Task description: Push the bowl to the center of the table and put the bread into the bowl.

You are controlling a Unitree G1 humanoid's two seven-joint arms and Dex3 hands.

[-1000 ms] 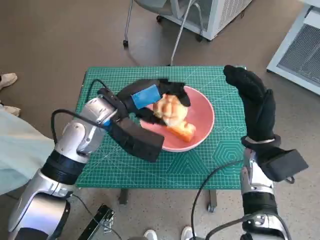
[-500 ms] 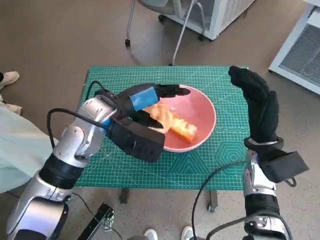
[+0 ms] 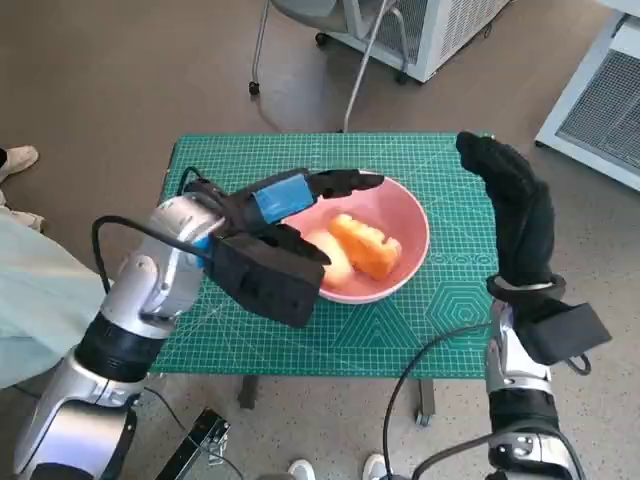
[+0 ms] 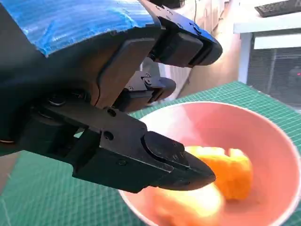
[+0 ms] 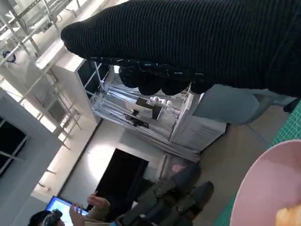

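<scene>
Orange-and-pale bread pieces [image 3: 358, 250] lie inside shallow pink bowl [image 3: 405, 215], mid green cutting-mat table [image 3: 450, 300]. Left hand [image 3: 290, 195] above near rim, fingers spread, empty. Gloved right hand [image 3: 515, 215] flat, empty. Risk: a withdrawing finger clips the rim, tips bowl.

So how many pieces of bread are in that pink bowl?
2. An orange-crusted piece lies near the middle of the bowl; a paler piece lies beside it, partly under the left hand. More may be hidden.
</scene>
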